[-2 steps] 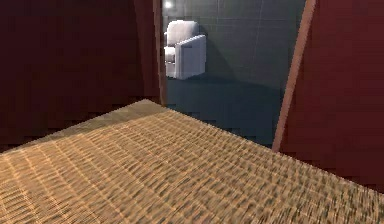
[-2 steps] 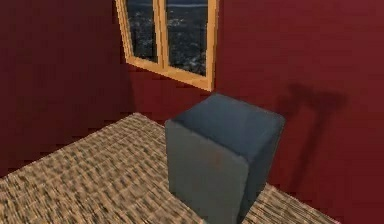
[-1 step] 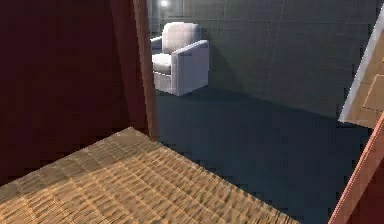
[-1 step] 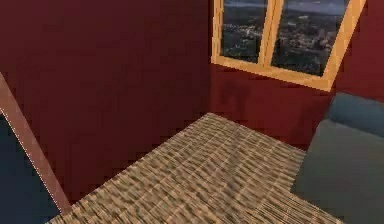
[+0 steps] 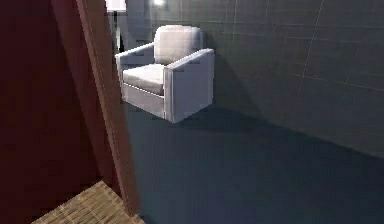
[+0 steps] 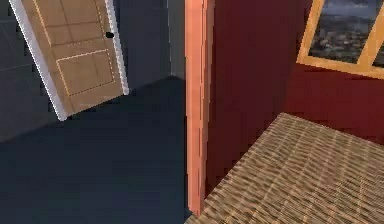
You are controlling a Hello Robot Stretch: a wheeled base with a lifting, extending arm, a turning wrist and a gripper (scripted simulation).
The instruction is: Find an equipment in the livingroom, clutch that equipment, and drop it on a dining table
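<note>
A pale grey armchair (image 5: 166, 72) stands in the forward view's upper middle against a dark grey wall, on a dark blue-grey floor (image 5: 250, 165). No piece of equipment can be made out on it or around it. A reddish-brown door frame post (image 5: 105, 100) rises at the forward view's left, and a like post (image 6: 197, 100) stands in the arm side view's middle.
A dark red wall (image 5: 40, 110) and woven tan floor (image 6: 300, 170) lie on the near side of the post. A light wooden panelled door (image 6: 75, 50) with a dark knob stands at the arm side view's upper left. A wood-framed window (image 6: 345, 35) is at its upper right. A floor lamp (image 5: 117, 12) stands behind the armchair.
</note>
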